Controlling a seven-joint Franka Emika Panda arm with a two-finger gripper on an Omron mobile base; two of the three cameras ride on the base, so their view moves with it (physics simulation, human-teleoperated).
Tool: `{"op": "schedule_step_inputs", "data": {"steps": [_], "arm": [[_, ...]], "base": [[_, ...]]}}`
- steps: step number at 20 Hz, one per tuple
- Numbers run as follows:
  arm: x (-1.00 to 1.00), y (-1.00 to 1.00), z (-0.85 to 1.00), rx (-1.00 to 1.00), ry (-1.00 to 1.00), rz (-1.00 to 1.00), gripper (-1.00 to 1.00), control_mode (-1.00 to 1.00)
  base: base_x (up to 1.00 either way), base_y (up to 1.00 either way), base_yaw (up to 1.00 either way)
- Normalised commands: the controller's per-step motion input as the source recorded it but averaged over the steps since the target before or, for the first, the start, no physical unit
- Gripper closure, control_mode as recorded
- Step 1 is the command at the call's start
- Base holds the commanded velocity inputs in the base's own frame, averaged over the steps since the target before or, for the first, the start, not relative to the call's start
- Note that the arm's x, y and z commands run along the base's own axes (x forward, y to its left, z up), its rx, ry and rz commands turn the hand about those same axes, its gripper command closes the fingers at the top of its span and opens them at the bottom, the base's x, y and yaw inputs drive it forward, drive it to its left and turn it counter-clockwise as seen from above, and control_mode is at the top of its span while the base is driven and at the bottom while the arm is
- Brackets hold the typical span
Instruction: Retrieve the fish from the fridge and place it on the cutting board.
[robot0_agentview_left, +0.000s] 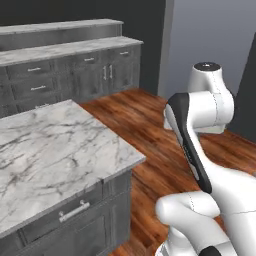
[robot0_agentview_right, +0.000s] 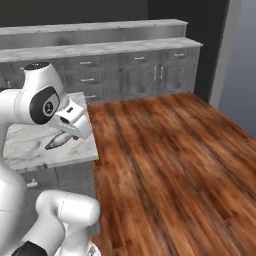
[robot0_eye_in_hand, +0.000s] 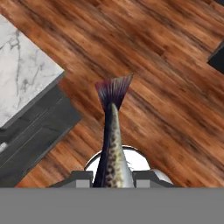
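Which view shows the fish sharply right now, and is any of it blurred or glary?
Hand view: fish sharp, speckles and tail fin clear, no glare. Right base view: fish small, soft, partly behind the arm. Left base view: marble island counter evenly lit, slightly blurred.

Glossy white shells all along the arm (robot0_agentview_left: 210, 190), fat rounded links like swollen tubes, with a long black band running down the side of one segment. A dark round cap sits on top of the upper joint (robot0_agentview_left: 207, 66), thin seam lines crossing the white casing. From the right base camera, a black disc with a small pale mark is set into the wrist housing (robot0_agentview_right: 46, 106).
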Motion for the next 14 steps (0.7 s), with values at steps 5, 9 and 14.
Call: {"op": "schedule_step_inputs", "data": {"steps": [5, 9, 14], "arm": [[0.00, 0.00, 0.00, 0.00, 0.00, 0.00, 1.00, 1.00], [0.00, 0.00, 0.00, 0.00, 0.00, 0.00, 1.00, 1.00], [0.00, 0.00, 0.00, 0.00, 0.00, 0.00, 1.00, 1.00]], "base": [[-0.02, 1.00, 0.32], [0.00, 1.00, 0.26], [0.01, 1.00, 0.21]]}}
